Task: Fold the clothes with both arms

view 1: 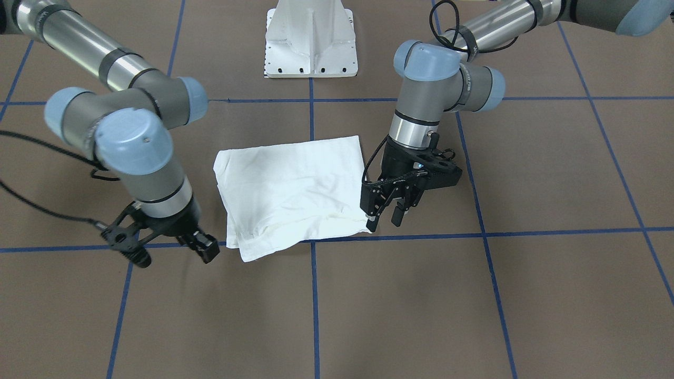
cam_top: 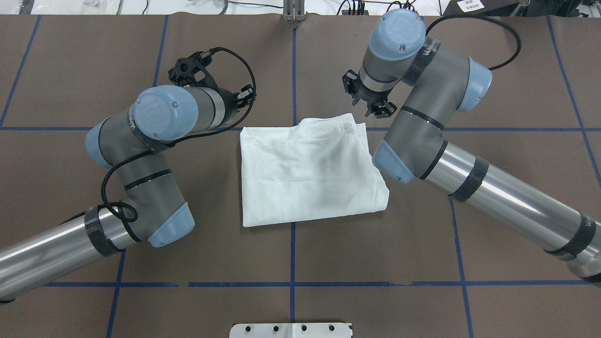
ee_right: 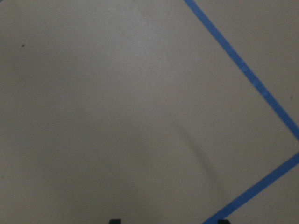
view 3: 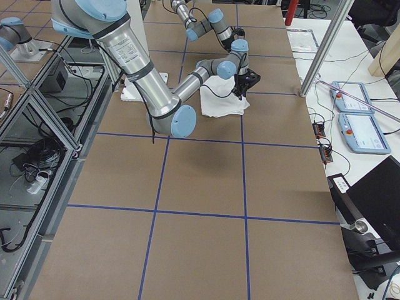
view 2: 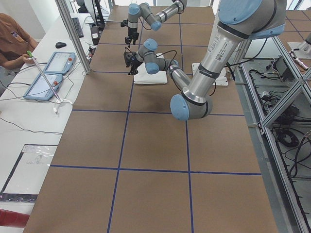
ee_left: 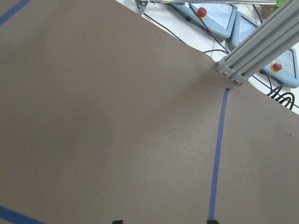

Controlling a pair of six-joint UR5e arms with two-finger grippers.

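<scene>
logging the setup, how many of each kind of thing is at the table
white shirt: 1
robot arms: 2
white pedestal base: 1
total: 4

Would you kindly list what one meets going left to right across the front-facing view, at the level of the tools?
right tool → white shirt → left tool
</scene>
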